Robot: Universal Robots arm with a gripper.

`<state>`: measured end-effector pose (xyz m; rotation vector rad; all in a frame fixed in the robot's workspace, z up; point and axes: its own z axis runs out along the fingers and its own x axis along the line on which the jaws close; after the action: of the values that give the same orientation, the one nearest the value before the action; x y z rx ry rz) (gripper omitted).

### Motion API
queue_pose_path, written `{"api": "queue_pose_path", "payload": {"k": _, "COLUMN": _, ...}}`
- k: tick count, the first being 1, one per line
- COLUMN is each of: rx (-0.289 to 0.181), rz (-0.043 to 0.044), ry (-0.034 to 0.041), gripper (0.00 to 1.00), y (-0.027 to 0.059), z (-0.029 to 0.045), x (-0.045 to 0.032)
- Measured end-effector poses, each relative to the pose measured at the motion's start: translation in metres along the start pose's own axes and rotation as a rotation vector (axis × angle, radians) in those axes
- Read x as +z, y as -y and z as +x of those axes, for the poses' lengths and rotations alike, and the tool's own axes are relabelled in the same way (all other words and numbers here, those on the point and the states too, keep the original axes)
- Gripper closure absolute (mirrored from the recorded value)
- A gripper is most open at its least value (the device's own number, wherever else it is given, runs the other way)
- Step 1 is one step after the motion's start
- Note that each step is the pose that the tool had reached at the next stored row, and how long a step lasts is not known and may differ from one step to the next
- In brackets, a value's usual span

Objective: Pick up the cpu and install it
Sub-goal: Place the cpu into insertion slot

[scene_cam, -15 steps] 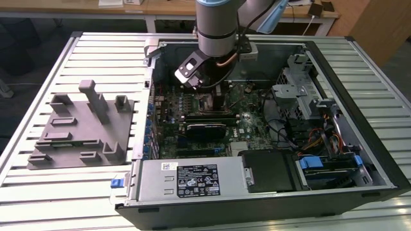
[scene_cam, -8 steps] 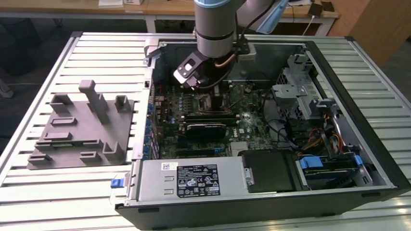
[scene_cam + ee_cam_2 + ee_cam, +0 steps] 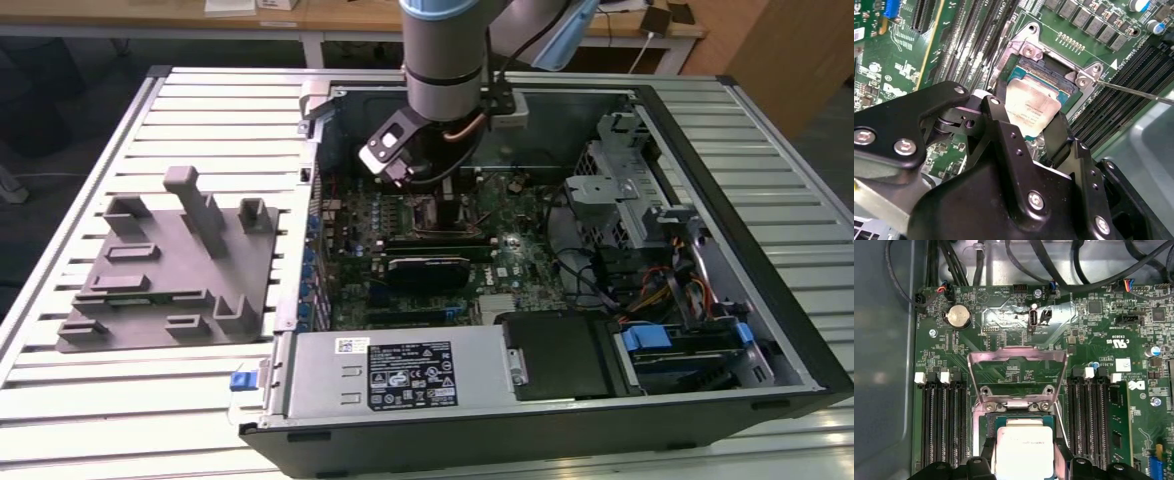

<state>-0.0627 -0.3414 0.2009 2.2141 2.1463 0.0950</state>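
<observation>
Bright, even light; glare whitens the cpu (image 3: 1031,107).

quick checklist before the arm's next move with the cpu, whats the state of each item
1. cpu held by the end effector: ok
2. load plate raised clear of the socket: ok
3. retention lever released, out to the side: ok
4. cpu over the socket opening: ok
5. cpu flat and fully seated: cannot tell
</observation>
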Motion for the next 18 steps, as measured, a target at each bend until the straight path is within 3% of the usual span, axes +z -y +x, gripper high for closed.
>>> {"api": "queue_pose_path", "payload": {"k": 10, "rx": 0.024, "rz": -0.0001, "ry": 0.0019, "gripper": 0.46, "y": 0.0028, "z": 0.0034, "x": 0.0052}}
{"api": "queue_pose_path", "payload": {"k": 18, "rx": 0.006, "rz": 0.0, "ry": 0.0004, "gripper": 0.46, "y": 0.0029, "z": 0.0037, "x": 0.0063}}
